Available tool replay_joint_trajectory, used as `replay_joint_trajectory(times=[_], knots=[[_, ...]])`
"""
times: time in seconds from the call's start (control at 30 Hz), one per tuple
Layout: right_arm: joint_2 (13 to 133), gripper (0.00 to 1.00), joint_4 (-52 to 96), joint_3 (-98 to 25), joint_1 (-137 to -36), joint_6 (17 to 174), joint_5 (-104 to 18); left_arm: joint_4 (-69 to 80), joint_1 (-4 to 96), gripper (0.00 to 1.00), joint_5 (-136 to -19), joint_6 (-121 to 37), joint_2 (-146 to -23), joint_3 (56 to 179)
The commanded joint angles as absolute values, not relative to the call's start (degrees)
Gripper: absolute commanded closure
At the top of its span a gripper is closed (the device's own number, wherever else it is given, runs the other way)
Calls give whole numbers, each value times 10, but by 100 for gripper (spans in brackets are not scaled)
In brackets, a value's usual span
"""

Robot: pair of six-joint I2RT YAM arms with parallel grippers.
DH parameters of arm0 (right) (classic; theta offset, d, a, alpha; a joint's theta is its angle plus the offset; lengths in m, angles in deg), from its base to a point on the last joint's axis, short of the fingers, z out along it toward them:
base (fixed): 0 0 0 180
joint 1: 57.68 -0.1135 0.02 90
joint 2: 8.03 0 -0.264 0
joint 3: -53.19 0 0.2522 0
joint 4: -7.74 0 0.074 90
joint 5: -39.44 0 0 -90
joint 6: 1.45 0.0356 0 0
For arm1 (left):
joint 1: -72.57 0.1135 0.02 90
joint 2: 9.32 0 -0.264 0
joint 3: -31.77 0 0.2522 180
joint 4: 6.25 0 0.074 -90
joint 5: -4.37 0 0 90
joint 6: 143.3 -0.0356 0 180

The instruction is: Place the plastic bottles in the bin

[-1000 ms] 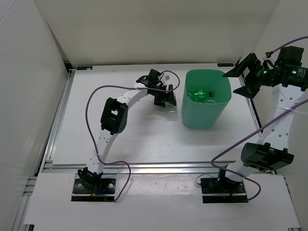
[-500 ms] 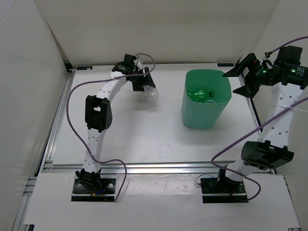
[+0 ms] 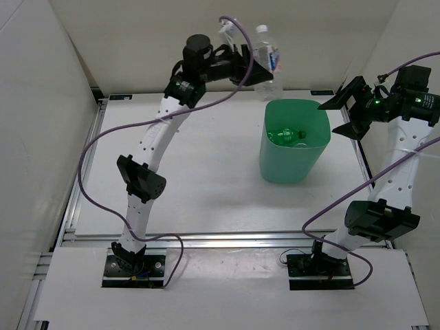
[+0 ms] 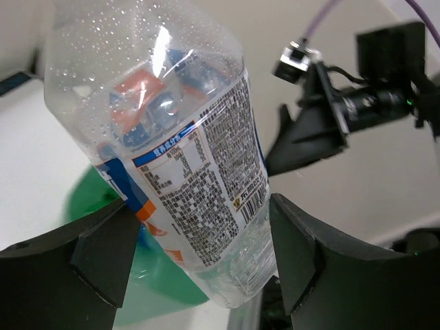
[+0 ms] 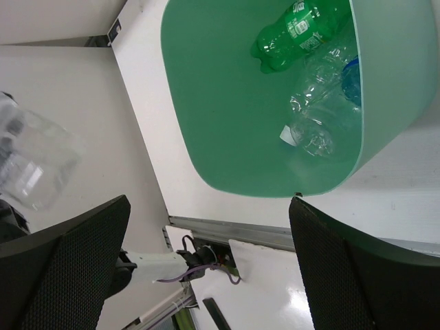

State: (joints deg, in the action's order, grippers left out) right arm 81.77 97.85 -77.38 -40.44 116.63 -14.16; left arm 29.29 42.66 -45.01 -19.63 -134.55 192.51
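My left gripper point(image 3: 256, 69) is shut on a clear plastic bottle with a blue label point(image 3: 267, 60) and holds it high in the air, to the left of the mint-green bin point(image 3: 294, 165). In the left wrist view the bottle point(image 4: 172, 130) fills the space between both fingers point(image 4: 103, 254), with the bin point(image 4: 161, 289) below it. Inside the bin lie a translucent green bottle point(image 5: 299, 31) and two clear bottles point(image 5: 316, 124). My right gripper point(image 3: 347, 110) hangs open to the right of the bin, above its rim, with nothing between its fingers.
The bin stands on a white board point(image 3: 192, 185) with a metal rail along its front edge point(image 3: 206, 238). White walls close in the back and both sides. The left arm's purple cable point(image 3: 103, 137) loops over the board's left part.
My left gripper has carried the blue-label bottle from table height left of the bin, first leftward, then high up, still to the left of the bin. The right arm has not moved.
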Motion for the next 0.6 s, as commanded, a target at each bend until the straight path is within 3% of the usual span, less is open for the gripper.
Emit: replay_joint_trajectory(times=[0.0, 0.07, 0.17, 0.2, 0.27, 0.3, 0.47, 0.57], knots=[[807, 0, 973, -777, -403, 1161, -138, 260, 382, 74, -423, -183, -1374, 1941], [796, 0, 973, -771, -403, 1161, -138, 239, 362, 74, -430, -183, -1382, 1941], [790, 0, 978, -759, -403, 1161, -150, 224, 327, 65, -435, -183, -1394, 1927], [784, 0, 978, -759, -403, 1161, -150, 224, 321, 37, -428, -190, -1394, 1914], [784, 0, 984, -764, -403, 1161, -163, 224, 321, 7, -451, -196, -1364, 1870], [778, 0, 992, -780, -403, 1161, -177, 224, 321, 0, -469, -204, -1348, 1833], [778, 0, 1015, -821, -403, 1167, -234, 224, 327, 0, -484, -217, -1321, 1796], [784, 0, 1043, -857, -403, 1190, -328, 224, 334, 0, -503, -224, -1301, 1769]])
